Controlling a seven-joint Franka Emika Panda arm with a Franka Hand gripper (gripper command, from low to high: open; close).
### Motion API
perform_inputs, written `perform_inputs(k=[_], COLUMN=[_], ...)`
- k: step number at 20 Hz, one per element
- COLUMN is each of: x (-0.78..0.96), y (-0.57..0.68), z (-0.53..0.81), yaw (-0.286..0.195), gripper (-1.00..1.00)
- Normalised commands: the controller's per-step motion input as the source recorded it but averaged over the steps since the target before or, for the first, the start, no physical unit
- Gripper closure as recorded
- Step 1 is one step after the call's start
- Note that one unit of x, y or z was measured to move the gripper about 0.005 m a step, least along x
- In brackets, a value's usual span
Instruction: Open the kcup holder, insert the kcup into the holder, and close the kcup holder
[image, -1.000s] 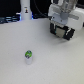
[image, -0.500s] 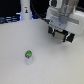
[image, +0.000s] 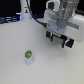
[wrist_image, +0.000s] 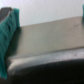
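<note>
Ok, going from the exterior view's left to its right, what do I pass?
Tall white bottle-like object → kcup → pincer, hanging over the white table.

holder (image: 68, 44): not seen in either view, drawer front unreadable | gripper (image: 59, 38): blurred, jaw state unclear | wrist view: heavily blurred, fingers (wrist_image: 9, 30) cut by the edge | kcup (image: 29, 55): small, top detail illegible
</note>
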Motion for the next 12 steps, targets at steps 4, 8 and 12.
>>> perform_inputs(k=[4, 8, 12], x=[0.45, 0.31, 0.28], y=[-0.24, -0.29, -0.4], z=[0.23, 0.28, 0.31], yaw=[-0.111, -0.139, -0.163], gripper=[-1.0, -1.0, -1.0])
